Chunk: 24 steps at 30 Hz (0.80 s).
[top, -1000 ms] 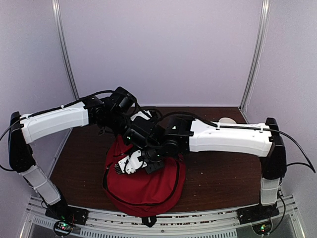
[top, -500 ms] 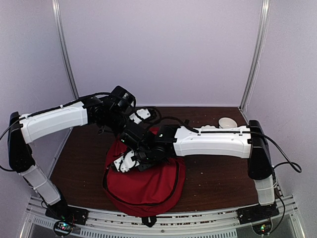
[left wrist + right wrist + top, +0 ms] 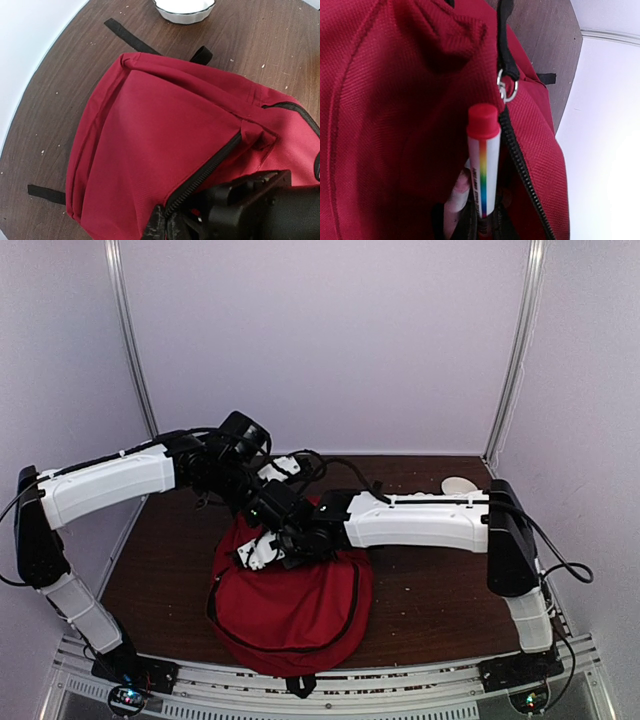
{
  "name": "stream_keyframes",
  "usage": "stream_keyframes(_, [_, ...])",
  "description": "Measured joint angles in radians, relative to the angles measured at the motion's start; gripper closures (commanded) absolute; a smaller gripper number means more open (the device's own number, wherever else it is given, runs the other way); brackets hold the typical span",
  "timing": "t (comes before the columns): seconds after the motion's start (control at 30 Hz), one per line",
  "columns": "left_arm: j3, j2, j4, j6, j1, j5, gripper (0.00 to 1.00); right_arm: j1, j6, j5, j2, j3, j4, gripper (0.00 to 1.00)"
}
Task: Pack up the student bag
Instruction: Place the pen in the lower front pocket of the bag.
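Student bag: the red backpack (image 3: 290, 612) lies flat on the dark wooden table (image 3: 430, 590), near the front edge, between the two arm bases
Left arm: elbow raised at the left, forearm running right and towards the back, wrist bent down over the bag's far end
Left gripper (image 3: 164, 226): fingers pinched together on the bag's fabric, right at the black zipper (image 3: 205, 172)
Right arm: stretched almost level from its base leftward across the table, with the wrist over the upper part of the bag, close to the left wrist
Right gripper (image 3: 480, 227): clamped on a white marker (image 3: 483, 160) with a red cap and a rainbow stripe
Marker: lies along the zipper teeth at the bag's opening, cap just beside the metal pull ring (image 3: 506, 91)
White bowl (image 3: 184, 7): on the table beyond the bag, not touching it
Black straps (image 3: 131, 37): flat on the wood beside the bag
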Motion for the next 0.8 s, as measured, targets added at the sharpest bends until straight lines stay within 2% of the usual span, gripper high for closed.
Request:
stream_keyframes(0.33, [0.000,0.000,-0.004,0.002,0.009,-0.031,1.00,-0.003,0.003,0.136,0.041,0.000,0.085,0.91])
stream_keyframes(0.5, [0.000,0.000,-0.002,0.004,0.013,-0.037,1.00,-0.004,0.010,0.195,0.053,-0.004,0.134,0.72])
stream_keyframes(0.8, [0.000,0.000,0.008,0.000,0.011,-0.036,1.00,-0.004,0.024,0.208,0.033,-0.069,0.211,0.70])
